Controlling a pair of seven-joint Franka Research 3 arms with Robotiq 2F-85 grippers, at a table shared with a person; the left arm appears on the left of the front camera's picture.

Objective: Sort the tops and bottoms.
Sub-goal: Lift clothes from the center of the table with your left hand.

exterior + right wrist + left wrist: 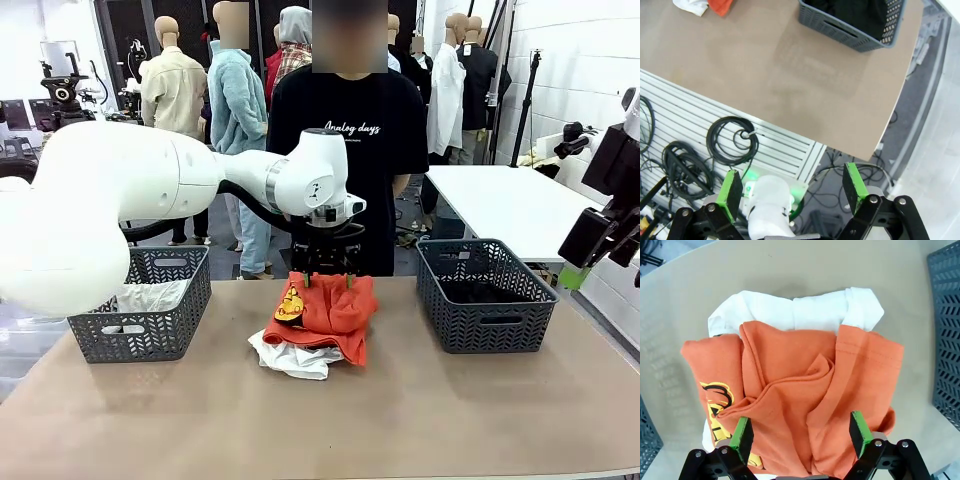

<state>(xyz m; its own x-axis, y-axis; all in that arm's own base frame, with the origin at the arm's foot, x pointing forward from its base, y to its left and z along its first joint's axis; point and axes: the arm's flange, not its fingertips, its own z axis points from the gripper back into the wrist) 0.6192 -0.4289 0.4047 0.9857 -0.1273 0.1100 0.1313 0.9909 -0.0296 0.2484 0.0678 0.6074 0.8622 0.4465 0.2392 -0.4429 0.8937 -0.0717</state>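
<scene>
An orange top [330, 310] with a yellow graphic lies crumpled at the table's middle, over a white top [290, 357]. In the left wrist view the orange top [800, 395] covers most of the white top [800, 310]. My left gripper [327, 281] hovers open just above the orange top's far edge; its green pads [743, 436] straddle the cloth without closing on it. A light grey top [150, 297] rests in the left basket [140, 335]. My right gripper [792, 192] is open, held off the table's right side.
A dark basket [485, 295] stands on the right with dark clothing inside [855, 15]. A person in a black T-shirt [345, 170] stands at the far side. Coiled cables [732, 140] lie on a ribbed metal platform beside the table edge.
</scene>
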